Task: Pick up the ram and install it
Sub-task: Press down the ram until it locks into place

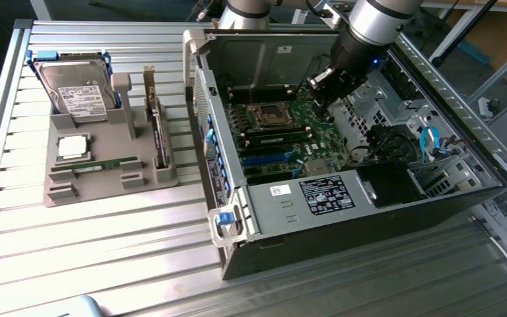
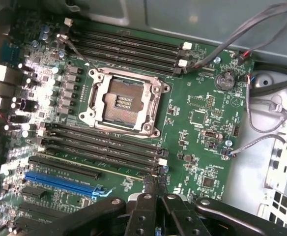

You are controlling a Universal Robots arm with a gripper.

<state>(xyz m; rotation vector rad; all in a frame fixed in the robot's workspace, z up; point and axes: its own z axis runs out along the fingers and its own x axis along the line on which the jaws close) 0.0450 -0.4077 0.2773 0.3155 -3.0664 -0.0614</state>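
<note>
While the gripper [image 2: 152, 189] hangs inside the open computer case [image 1: 236, 224] with its fingers [image 2: 148, 184] pressed together, they grip nothing. At nine o'clock from the case, well apart, the ram [image 1: 95, 164] lies in the grey holder [image 1: 60, 195] on the table.

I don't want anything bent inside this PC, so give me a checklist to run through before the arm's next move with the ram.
1. Claw shut: ok.
2. Claw tips at the end of the memory slot nearest the blue slot: ok.
3. Ram lying in that slot, seen as a thin green edge: ok.
4. Ram pressed fully home, with latches closed: cannot tell.
5. Gray cables apart from the claw: ok.
6. Another green stick lying in the gray holder outside the case: ok.
</note>
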